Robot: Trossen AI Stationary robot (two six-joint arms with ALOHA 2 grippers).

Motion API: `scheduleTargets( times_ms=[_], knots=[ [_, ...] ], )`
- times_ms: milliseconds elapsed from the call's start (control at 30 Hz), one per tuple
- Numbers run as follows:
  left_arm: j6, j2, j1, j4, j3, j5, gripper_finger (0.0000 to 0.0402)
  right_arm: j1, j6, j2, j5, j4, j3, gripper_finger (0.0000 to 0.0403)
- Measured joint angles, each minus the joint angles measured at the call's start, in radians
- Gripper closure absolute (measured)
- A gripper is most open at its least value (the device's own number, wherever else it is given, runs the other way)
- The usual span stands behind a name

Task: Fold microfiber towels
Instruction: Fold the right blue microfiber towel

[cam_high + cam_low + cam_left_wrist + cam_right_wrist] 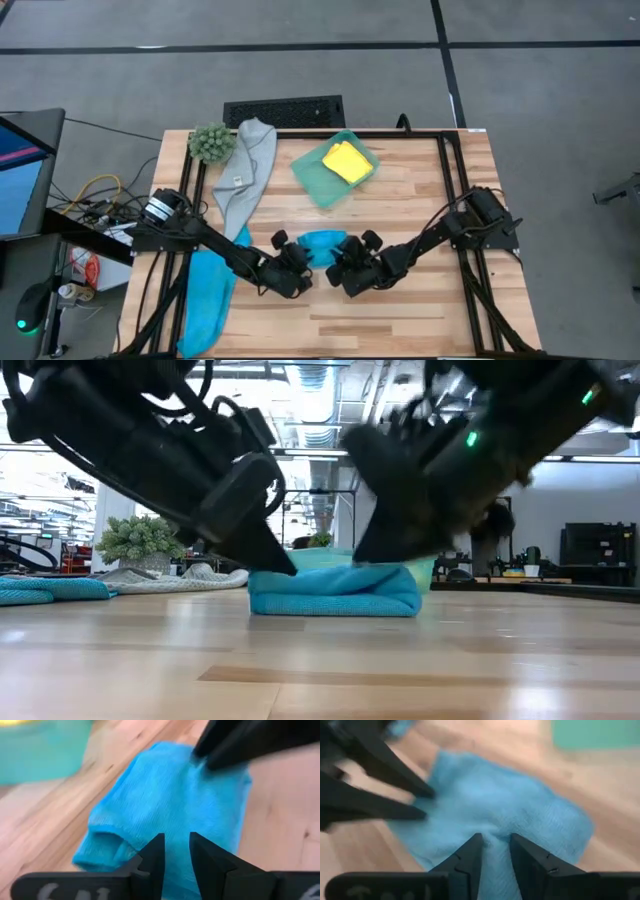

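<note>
1. My left gripper (300,266) is down at the middle of the table (420,310), at the left end of the folded blue towel (324,245).
2. Its fingers (154,857) stand narrow, with a pinch of blue cloth in the slim gap between them: I am holding the towel's edge.
3. My right gripper (345,268) comes in from the other side, at the right end of the same towel, tips angled toward the left pair.
4. Those fingers (470,857) are narrow too, and a small ridge of blue fabric is puckered up between them, so this side grips the towel as well.
5. From table height the towel (335,590) lies as a low, thick bundle flat on the wood, with one gripper pressing at each end.
6. The second blue towel (207,295) lies loose in a long strip at the table's left edge, under my left arm.
7. The grey towel (247,170) sprawls unfolded at the far left, just beside the fuzzy green plant ball (211,142).
8. The yellow towel (347,161) sits folded inside the teal tray (315,180), beyond the towel I grip.
</note>
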Motion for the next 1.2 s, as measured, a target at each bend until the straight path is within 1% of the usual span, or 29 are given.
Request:
scheduleTargets(
  times_ms=[67,167,233,300,500,600,733,833,900,967,1000,1033,1067,1200],
  knots=[
    [-0.030,0.000,-0.004,-0.037,0.001,-0.009,0.0320,0.027,-0.012,-0.032,0.093,-0.003,0.000,0.0278],
    [-0.036,0.000,-0.011,-0.048,0.001,-0.013,0.0320,0.062,-0.026,-0.053,0.268,-0.015,0.001,0.0278],
    [-0.038,0.000,-0.014,-0.050,0.001,-0.013,0.0320,0.063,-0.025,-0.043,0.317,-0.011,0.002,0.0278],
    [-0.040,0.000,-0.016,-0.052,0.001,-0.013,0.0320,0.054,-0.010,-0.011,0.318,0.001,0.001,0.0278],
    [-0.061,0.000,-0.025,-0.066,0.001,-0.008,0.0320,0.041,0.010,0.116,0.258,0.114,0.001,0.0278],
    [-0.060,-0.001,-0.031,-0.068,0.001,0.006,0.0320,0.034,0.047,0.158,0.214,0.108,0.001,0.0278],
    [-0.035,-0.027,-0.052,-0.076,0.001,0.006,0.0320,0.029,0.080,0.180,0.195,0.091,0.005,0.0278],
    [-0.033,-0.076,-0.067,-0.073,0.001,-0.042,0.0320,0.029,0.079,0.180,0.191,0.091,0.005,0.0278],
    [-0.025,-0.111,-0.081,-0.061,0.001,-0.124,0.0320,0.029,0.080,0.179,0.192,0.091,0.004,0.0278],
    [0.006,-0.125,-0.093,-0.008,0.001,-0.246,0.0320,0.030,0.076,0.166,0.192,0.086,0.002,0.0278],
    [0.030,-0.124,-0.095,0.012,0.002,-0.289,0.0320,0.031,0.066,0.162,0.193,0.086,0.002,0.0278],
    [0.052,-0.118,-0.094,0.023,0.001,-0.309,0.0320,0.034,0.058,0.157,0.199,0.088,0.001,0.0278],
    [0.066,-0.108,-0.085,0.035,0.001,-0.305,0.0320,0.036,0.055,0.147,0.206,0.078,0.000,0.0278],
    [0.099,-0.035,-0.038,0.082,0.001,-0.234,0.0320,0.037,0.031,0.104,0.230,0.073,0.000,0.0278]
  ],
)
